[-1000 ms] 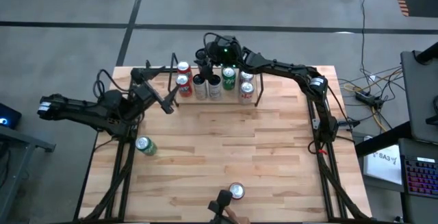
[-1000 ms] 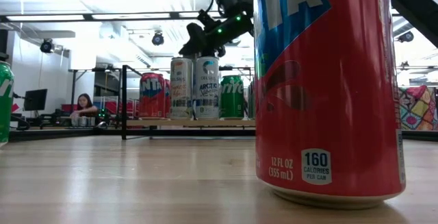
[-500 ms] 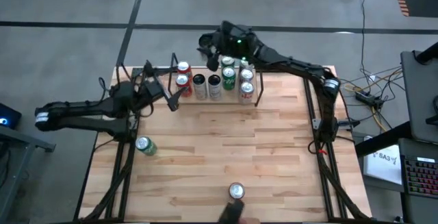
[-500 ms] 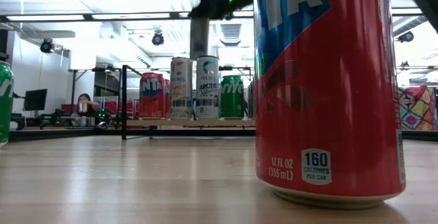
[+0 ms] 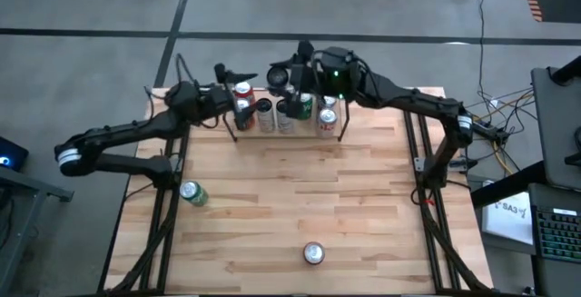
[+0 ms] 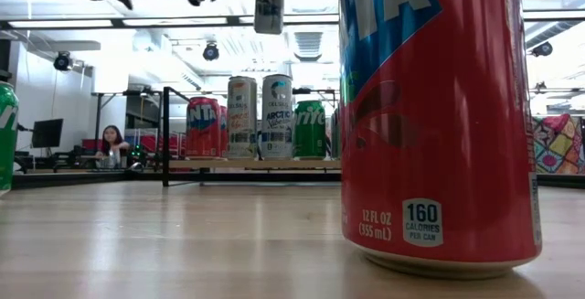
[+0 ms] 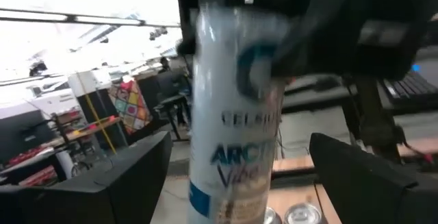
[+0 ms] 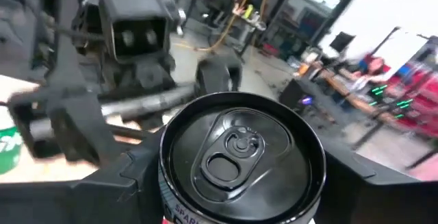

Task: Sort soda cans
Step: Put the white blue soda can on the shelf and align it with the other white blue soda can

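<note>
High view: since a second ago the right gripper (image 5: 283,77) has lifted a white can (image 5: 278,76) out of the row and now holds it at upper centre, above the rack (image 5: 342,126). The left gripper (image 5: 238,72) has swung in from the left and points at that can, fingers spread. Red, dark, white and green cans remain in the rack; a green can (image 5: 192,193) stands at lower left and a red can (image 5: 313,253) stands at bottom centre.

Low view: the lifted white can (image 6: 269,0) hangs at top centre above the rack row (image 6: 265,118); the red can (image 6: 437,116) fills the right.

Left wrist view: the white Celsius can (image 7: 236,107) stands between its spread fingers (image 7: 137,176), untouched.

Right wrist view: its fingers pinch the can (image 8: 241,157), top facing the camera
</note>
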